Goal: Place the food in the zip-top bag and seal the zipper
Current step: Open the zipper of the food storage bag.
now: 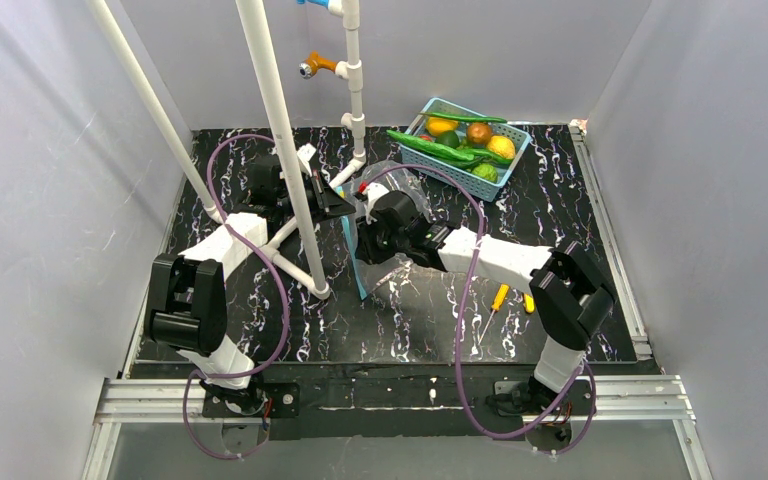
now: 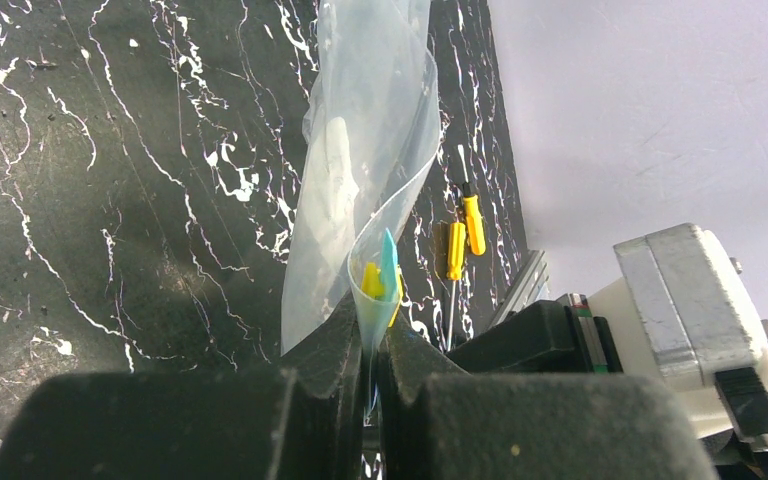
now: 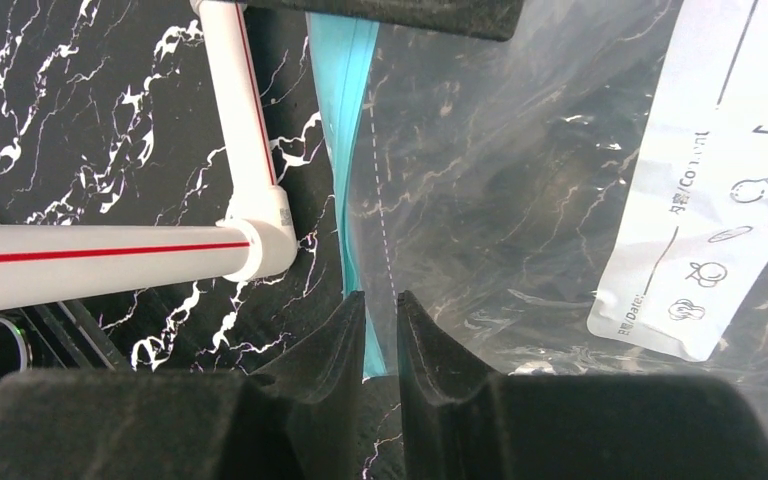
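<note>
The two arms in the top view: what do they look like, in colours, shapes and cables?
Both the left arm and the right arm have white links joined by boxy black joint housings. A purple cable loops along each. The left gripper and right gripper have matte black, wedge-shaped fingers.

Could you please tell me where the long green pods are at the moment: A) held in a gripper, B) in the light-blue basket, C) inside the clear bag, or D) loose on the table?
B: the green pods lie across the round fruits in the light-blue basket, apart from both arms.
</note>
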### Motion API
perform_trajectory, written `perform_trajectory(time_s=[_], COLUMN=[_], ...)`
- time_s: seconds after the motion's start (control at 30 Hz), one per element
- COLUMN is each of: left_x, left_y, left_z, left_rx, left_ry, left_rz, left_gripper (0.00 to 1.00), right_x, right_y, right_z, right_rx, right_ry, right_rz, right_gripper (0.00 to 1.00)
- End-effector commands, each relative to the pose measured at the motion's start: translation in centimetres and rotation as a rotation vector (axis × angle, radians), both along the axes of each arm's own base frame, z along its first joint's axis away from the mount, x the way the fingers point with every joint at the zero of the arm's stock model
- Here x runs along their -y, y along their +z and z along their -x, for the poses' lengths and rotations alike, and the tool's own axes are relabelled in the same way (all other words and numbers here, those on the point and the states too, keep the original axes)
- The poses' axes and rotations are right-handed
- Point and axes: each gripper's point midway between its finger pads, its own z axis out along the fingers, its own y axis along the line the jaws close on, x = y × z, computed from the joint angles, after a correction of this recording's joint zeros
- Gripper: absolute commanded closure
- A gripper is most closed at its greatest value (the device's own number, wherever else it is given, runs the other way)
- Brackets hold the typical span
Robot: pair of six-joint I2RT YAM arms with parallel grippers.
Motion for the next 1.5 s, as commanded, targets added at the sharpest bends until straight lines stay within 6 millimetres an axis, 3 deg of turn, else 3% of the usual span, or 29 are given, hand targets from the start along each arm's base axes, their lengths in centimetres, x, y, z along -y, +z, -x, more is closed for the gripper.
perform_trajectory(time_s=[0.0, 0.53, 0.7, 1.0, 1.23, 1.33, 1.47], left_x=[0.4, 0.4, 0.5, 0.8, 1.0, 0.3, 0.4], left_y=[1.2, 1.4, 1.4, 0.7, 0.8, 0.3, 0.8], left_z=[-0.2, -0.1, -0.1, -0.2, -0.2, -0.4, -0.6], left_rx=[0.025, 0.022, 0.021, -0.044, -0.05, -0.047, -0.061], left_ry=[-0.027, -0.03, -0.028, -0.017, -0.022, -0.007, -0.011], left_rz=[0.02, 0.029, 0.034, 0.076, 0.1, 0.05, 0.113], left_gripper=[1.0, 1.0, 1.0, 1.0, 1.0, 1.0, 1.0], right_x=[-0.5, -1.5, -1.7, -3.8, -3.6, -2.6, -1.8], right_y=[3.2, 2.6, 2.5, 3.8, 4.4, 5.0, 5.1], right_z=[-0.7, -0.4, -1.2, -2.8, -3.9, -2.6, -1.4], right_rx=[0.069, 0.036, 0.045, 0.202, 0.312, 0.293, 0.246], right_ry=[-0.01, 0.025, -0.004, -0.064, -0.14, -0.11, -0.085], right_rz=[-0.065, -0.075, -0.07, -0.124, -0.132, -0.184, -0.16], right_gripper=[0.75, 0.74, 0.74, 0.71, 0.77, 0.63, 0.59])
